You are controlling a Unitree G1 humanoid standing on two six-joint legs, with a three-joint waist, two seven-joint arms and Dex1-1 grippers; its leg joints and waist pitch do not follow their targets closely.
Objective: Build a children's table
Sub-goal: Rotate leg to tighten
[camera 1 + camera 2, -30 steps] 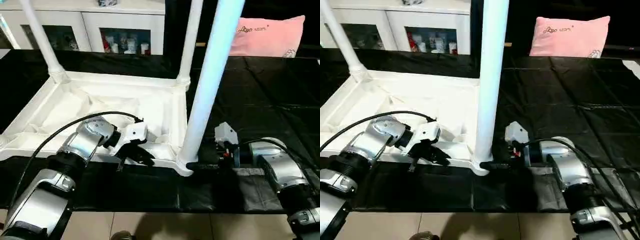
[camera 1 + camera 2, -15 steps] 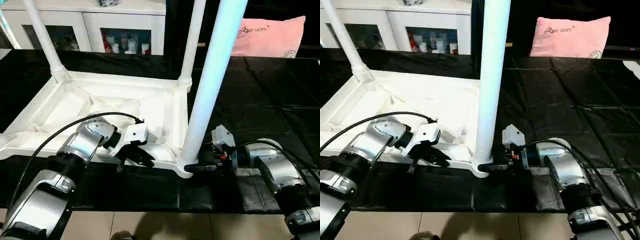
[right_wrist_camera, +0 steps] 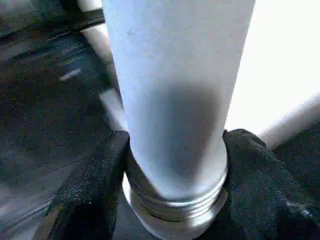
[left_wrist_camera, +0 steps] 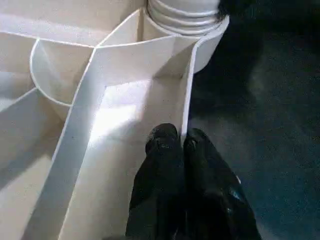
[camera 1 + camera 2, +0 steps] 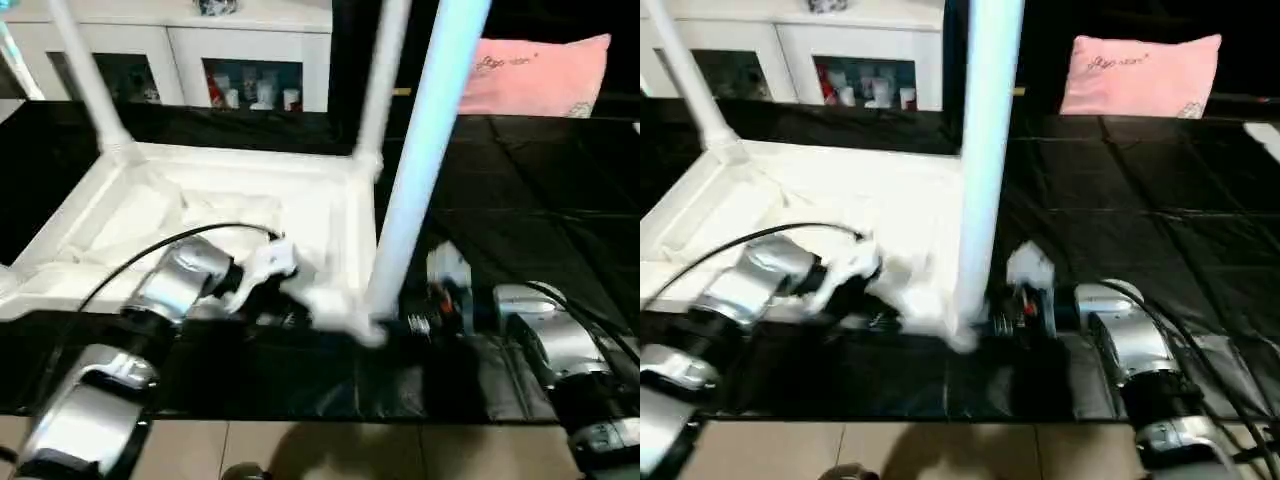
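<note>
L arm is reached fwd from lower left, forearm angled inward. L gripper is held w/ both black fingers pressed together. R arm is extended from lower right, wrist turned inward. R gripper is spread approx. halfway, one finger set each side of a leg, pads touching it.

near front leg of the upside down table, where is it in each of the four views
Left eye view: near leg rises right of centre, from its corner socket to the top edge.
Right eye view: the same leg stands at centre.
Left wrist view: its ribbed base sits at the top edge.
Right wrist view: it stands between the right claw fingers.
Shared landmark: the corner socket.
</note>
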